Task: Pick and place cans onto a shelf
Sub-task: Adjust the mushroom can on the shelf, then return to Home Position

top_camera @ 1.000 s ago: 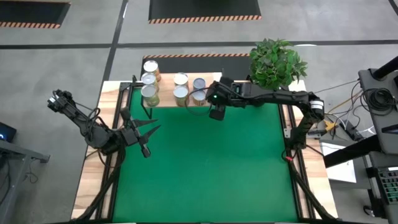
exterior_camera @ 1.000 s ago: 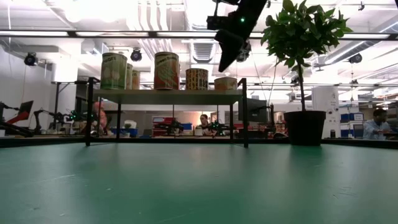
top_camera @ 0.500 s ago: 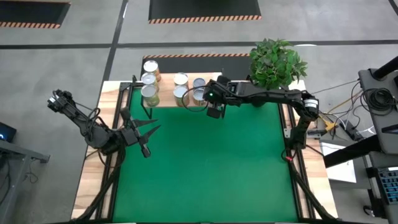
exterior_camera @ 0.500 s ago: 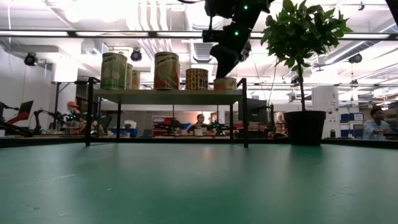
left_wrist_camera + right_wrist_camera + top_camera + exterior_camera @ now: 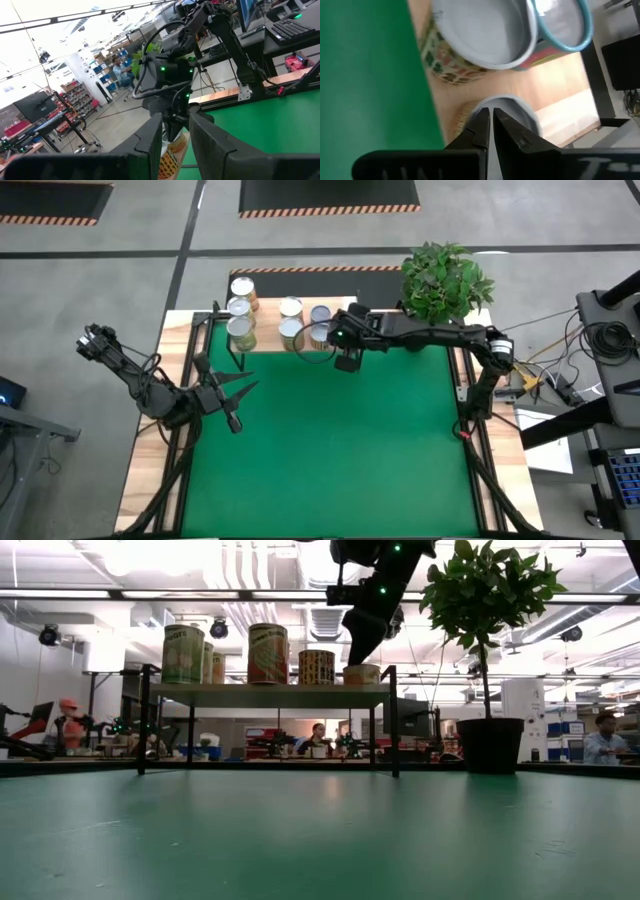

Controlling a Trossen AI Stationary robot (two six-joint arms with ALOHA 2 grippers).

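From above, the cans (image 5: 241, 330) stand on the shelf (image 5: 270, 340) at the bench's (image 5: 330, 450) far edge. The right pincer (image 5: 346, 361) hangs at the shelf's front right edge, fingers pressed together. The left pincer (image 5: 238, 393) waits near the bench's left edge; its fingers are part open.

At bench level, the cans line the shelf top beside a potted plant (image 5: 488, 650).

The right wrist camera shows closed fingertips (image 5: 487, 122) over a small can (image 5: 512, 111).

Two dark jointed arms, looped black cables along the links, green indicator lights glowing, slim tapering black fingers.
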